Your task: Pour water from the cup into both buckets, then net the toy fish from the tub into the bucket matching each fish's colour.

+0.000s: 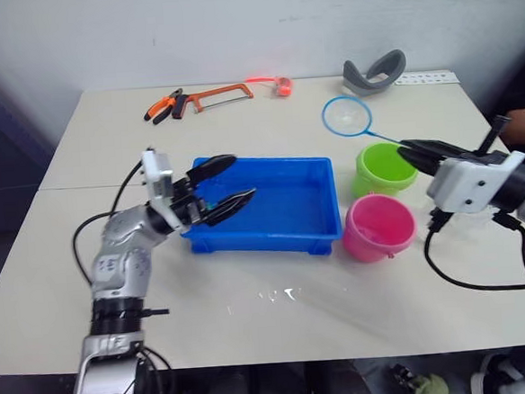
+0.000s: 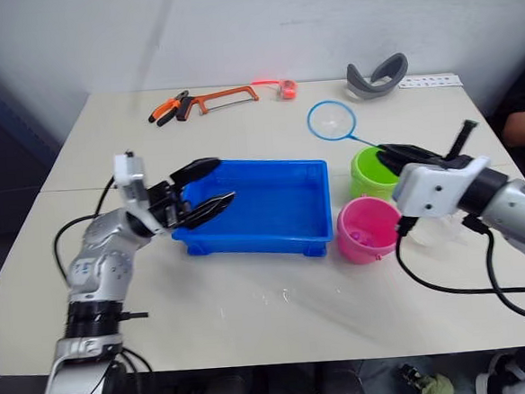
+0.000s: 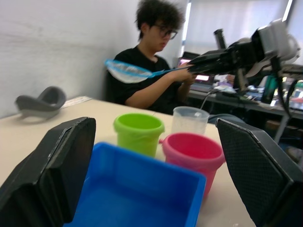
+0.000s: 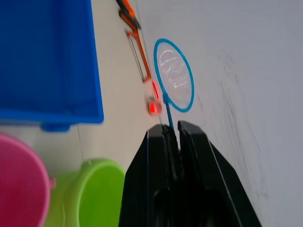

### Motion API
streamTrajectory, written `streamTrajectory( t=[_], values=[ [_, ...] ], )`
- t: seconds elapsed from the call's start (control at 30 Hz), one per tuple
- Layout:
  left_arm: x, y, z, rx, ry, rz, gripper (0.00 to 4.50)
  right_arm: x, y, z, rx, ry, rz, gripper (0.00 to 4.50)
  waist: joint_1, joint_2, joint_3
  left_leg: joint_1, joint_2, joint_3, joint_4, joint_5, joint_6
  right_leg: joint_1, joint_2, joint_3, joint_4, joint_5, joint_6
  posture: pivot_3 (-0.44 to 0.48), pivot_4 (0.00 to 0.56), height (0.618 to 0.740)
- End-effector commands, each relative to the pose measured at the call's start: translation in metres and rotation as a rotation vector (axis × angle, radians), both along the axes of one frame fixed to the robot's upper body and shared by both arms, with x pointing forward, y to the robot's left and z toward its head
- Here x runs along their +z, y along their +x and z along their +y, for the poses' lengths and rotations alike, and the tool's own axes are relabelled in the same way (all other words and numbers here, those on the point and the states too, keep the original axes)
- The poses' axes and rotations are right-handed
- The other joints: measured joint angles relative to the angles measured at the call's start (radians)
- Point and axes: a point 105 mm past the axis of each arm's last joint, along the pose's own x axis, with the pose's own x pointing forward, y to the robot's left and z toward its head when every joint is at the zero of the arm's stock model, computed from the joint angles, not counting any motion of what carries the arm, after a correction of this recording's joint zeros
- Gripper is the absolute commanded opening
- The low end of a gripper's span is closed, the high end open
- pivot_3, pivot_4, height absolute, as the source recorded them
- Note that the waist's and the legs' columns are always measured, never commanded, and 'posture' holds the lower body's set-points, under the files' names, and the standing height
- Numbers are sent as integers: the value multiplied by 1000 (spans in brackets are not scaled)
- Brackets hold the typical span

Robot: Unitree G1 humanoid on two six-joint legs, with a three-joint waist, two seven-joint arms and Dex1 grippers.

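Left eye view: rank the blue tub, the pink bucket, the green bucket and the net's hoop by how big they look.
1. Blue tub, clearly largest.
2. Pink bucket and green bucket: look alike, not ranked; the pink is nearer, the green partly hidden.
3. The hoop of the net, smallest.

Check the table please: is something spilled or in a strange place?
Yes. A small wet patch glistens on the table in front of the tub, like spilled water. At the far edge lie pliers and a hacksaw, odd beside this water game.
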Motion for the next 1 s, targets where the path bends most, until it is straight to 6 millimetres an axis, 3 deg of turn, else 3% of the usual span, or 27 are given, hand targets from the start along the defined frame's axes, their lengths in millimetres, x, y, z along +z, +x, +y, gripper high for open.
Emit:
streamTrajectory(
  t=[0.03,0.1,0.17,0.2,0.3,0.43,0.6,1.0],
  values=[
    [11,-9,32,84,45,-53,4413,-11,9,17,21,-148,7,0,-8,0,0,0,0,0,0,0,0,0,0,0,0,0,0,0,150,740],
    [8,-12,50,136,86,-45,4413,-14,16,24,30,-207,-23,0,-13,0,0,0,0,0,-1,0,0,-1,0,0,0,0,0,0,150,740],
    [5,-15,69,203,114,-33,4413,-30,21,31,85,-431,-108,0,-15,0,0,0,0,0,-1,0,0,-1,0,0,0,0,0,0,150,740],
    [3,-17,76,232,124,-28,4413,-37,24,34,102,-463,-104,0,-15,0,0,-1,-1,1,-1,0,0,-2,-1,1,0,0,0,0,150,740],
    [-2,-22,89,273,137,-4,4413,-42,31,44,117,-396,-63,0,-18,-1,0,0,-1,0,-1,0,0,-1,-1,0,-1,0,0,0,150,740],
    [-12,-35,104,323,169,38,4413,-52,42,58,148,-456,-30,0,-19,-1,0,0,-1,1,-1,0,0,-2,-1,0,0,0,0,0,150,740],
    [-14,-46,110,362,182,62,4413,-63,49,68,177,-522,-8,0,-17,-1,0,0,0,0,-1,0,0,-2,-2,0,0,0,0,0,150,740],
    [-16,-51,110,370,231,109,4413,-86,57,136,323,-512,48,0,-31,-1,0,0,0,0,-1,0,-1,-2,-1,0,1,0,-1,0,150,740]
  ],
)
